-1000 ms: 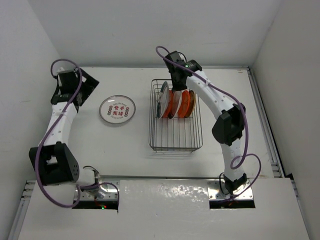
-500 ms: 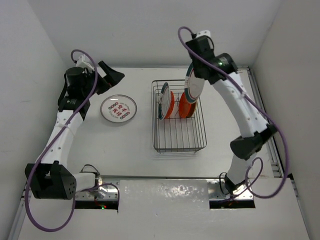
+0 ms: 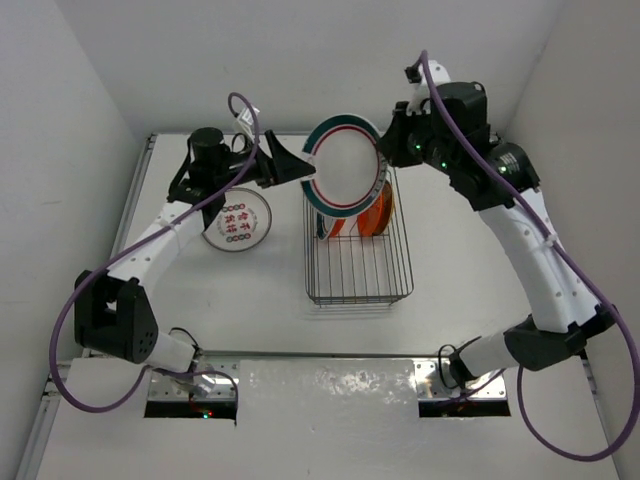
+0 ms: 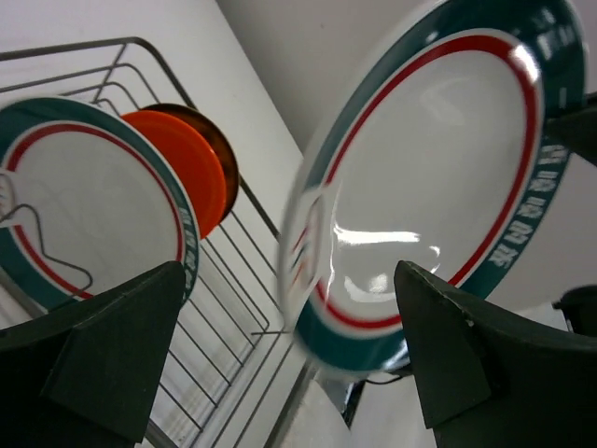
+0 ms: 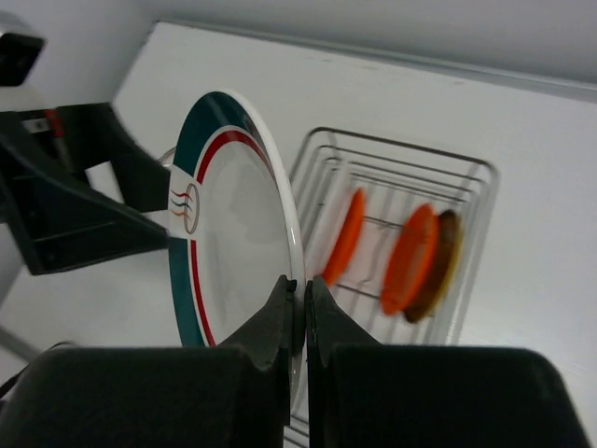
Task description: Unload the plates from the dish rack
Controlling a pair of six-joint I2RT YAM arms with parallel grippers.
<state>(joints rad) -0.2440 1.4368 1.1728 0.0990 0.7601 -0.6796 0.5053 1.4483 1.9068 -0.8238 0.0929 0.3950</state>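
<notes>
We see the right gripper point(image 5: 298, 291) pressed together on the rim of a white plate point(image 3: 345, 180) with green and red rings. It holds the plate on edge in the air at upper centre of the top view, above the far end of the dish rack point(image 3: 356, 270). The left gripper point(image 3: 292, 166) stands spread wide at the plate's left edge. In its wrist view the rim sits between the two fingers point(image 4: 112, 345), and we cannot tell whether either touches it.

In the rack stand another ringed plate point(image 4: 84, 205) and orange plates point(image 5: 410, 257). A red-marked plate point(image 3: 235, 220) lies flat on the table point(image 3: 230, 300), left of the rack.

We judge the plate stiff, glazed, slick and brittle, with some weight. A thin pinch could let it swing, so we would grip deep across the rim, opposite the right gripper.
</notes>
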